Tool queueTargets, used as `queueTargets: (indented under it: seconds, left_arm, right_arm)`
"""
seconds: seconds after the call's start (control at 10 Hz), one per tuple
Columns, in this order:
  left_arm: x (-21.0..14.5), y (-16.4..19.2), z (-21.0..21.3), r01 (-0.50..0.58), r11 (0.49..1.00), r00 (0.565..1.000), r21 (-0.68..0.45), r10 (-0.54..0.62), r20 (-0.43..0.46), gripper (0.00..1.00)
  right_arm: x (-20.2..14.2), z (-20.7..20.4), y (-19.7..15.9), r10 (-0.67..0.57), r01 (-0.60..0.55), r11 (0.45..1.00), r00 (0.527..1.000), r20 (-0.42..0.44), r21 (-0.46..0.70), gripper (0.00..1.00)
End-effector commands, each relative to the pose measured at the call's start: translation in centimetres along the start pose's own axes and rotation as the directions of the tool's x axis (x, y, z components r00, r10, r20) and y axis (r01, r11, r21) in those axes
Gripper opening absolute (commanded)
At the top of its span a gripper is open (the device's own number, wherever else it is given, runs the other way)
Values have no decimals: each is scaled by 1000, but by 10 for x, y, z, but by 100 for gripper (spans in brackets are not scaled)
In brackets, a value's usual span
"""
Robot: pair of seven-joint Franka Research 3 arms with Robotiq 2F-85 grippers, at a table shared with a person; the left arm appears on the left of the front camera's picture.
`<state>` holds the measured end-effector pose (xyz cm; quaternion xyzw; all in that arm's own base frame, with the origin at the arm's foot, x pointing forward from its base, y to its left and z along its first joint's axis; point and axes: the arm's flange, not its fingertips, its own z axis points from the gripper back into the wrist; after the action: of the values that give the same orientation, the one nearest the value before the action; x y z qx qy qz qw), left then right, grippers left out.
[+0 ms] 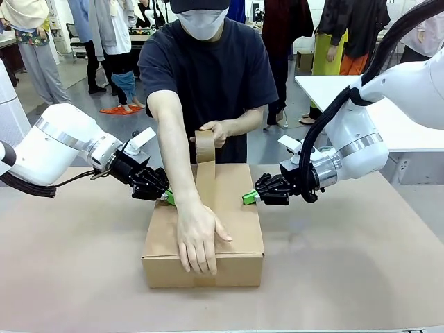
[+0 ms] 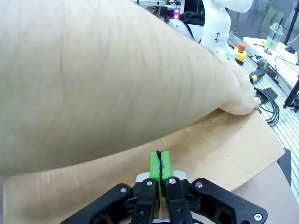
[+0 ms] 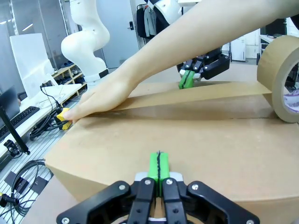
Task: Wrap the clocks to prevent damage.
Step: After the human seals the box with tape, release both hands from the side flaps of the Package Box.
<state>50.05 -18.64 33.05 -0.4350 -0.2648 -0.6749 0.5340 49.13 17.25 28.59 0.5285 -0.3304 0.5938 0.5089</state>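
A closed cardboard box (image 1: pixel 203 229) sits in the middle of the bench (image 1: pixel 361 263), and a person across it is taping the top. One of the person's hands (image 1: pixel 198 239) presses flat on the near edge of the lid, while the other (image 1: pixel 216 132) holds a roll of brown tape (image 1: pixel 205 146) up behind the box, the strip (image 1: pixel 205 184) running down along the lid's middle.

The robot's left hand (image 1: pixel 168 198) touches the box's left top edge with its green pads pinched together, gripping nothing. The right hand (image 1: pixel 250 198) does the same at the right edge, pads also pressed shut and empty.

From the left wrist, the person's forearm (image 2: pixel 93 79) looms over almost everything, with the box top (image 2: pixel 224 144) below it and the shut pads (image 2: pixel 160 164) resting on the cardboard. The right wrist view gives more: the tape strip (image 3: pixel 196 95) stretched over the lid, the roll (image 3: pixel 280 79) at the side, and the left hand (image 3: pixel 187 79) at the far edge. No clock can be seen.
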Motion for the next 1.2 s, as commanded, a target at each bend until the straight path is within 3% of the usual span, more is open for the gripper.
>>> queueTargets:
  seconds: [0.0,1.1]
  left_arm:
    - [-2,2,-2,-3,1000,1000,-3,3,-1,0]
    - [-2,2,-2,-3,1000,1000,-3,3,-1,0]
  right_arm:
    - [-3,-1,-1,-8,8,1000,1000,-2,-5,1]
    - [-3,-1,-1,-8,8,1000,1000,-2,-5,1]
